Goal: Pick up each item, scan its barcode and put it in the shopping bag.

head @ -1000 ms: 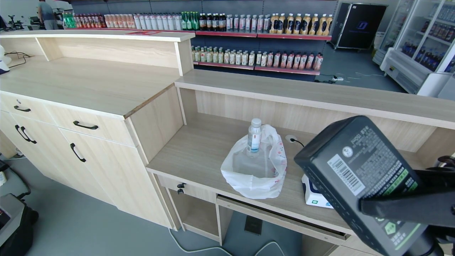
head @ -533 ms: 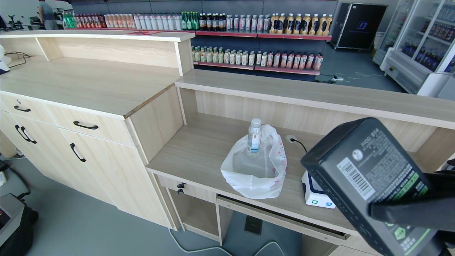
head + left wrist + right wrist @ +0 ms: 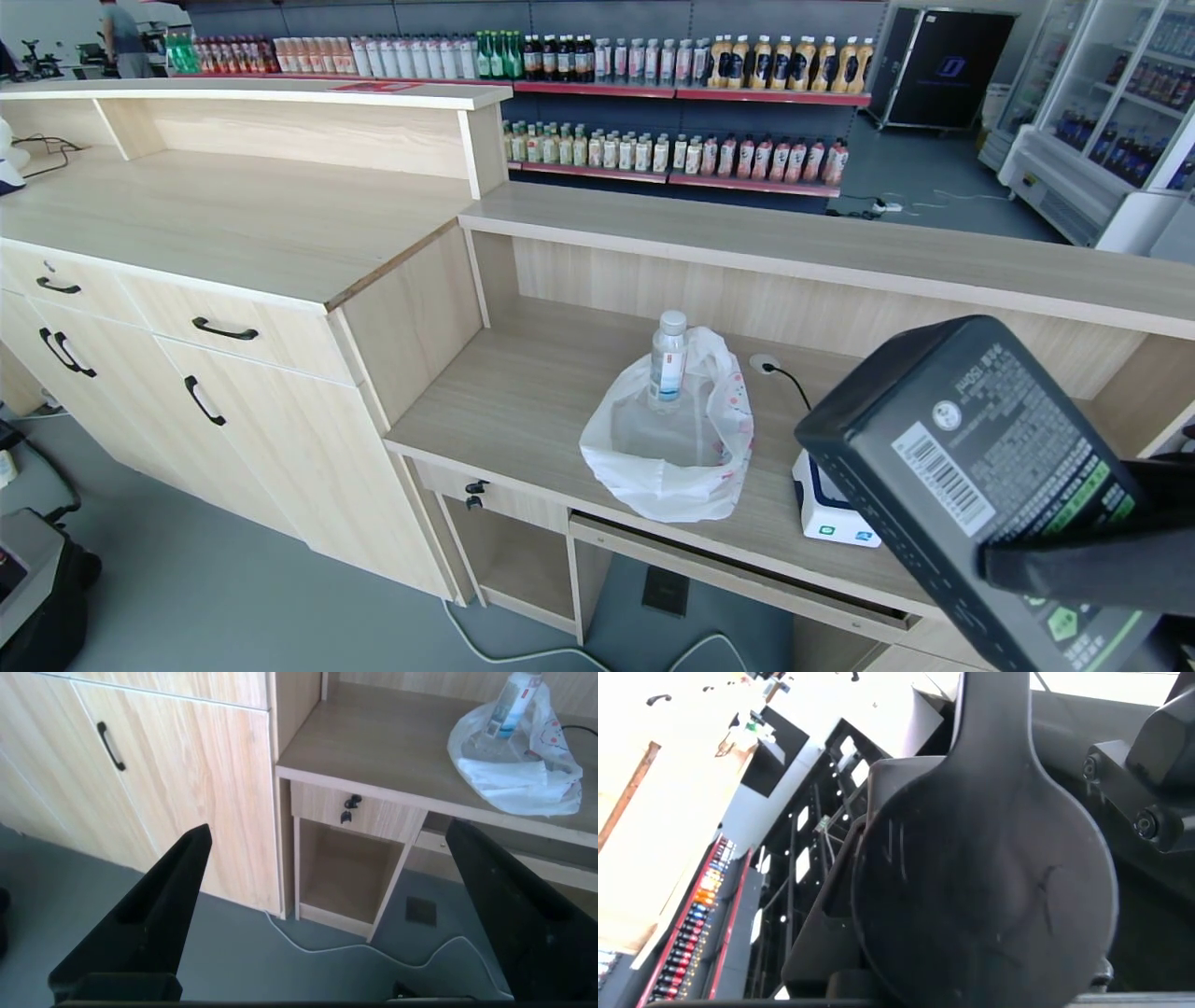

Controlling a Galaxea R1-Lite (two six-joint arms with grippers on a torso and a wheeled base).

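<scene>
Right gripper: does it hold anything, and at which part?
The right gripper holds the black box around its middle, just below the barcode. The left gripper holds nothing.

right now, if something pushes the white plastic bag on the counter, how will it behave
The white plastic bag looks thin and crumpled, so it would probably fold rather than keep its shape. Being light, it could slide on the smooth counter. The upright water bottle inside may anchor it, but could tip.
</scene>
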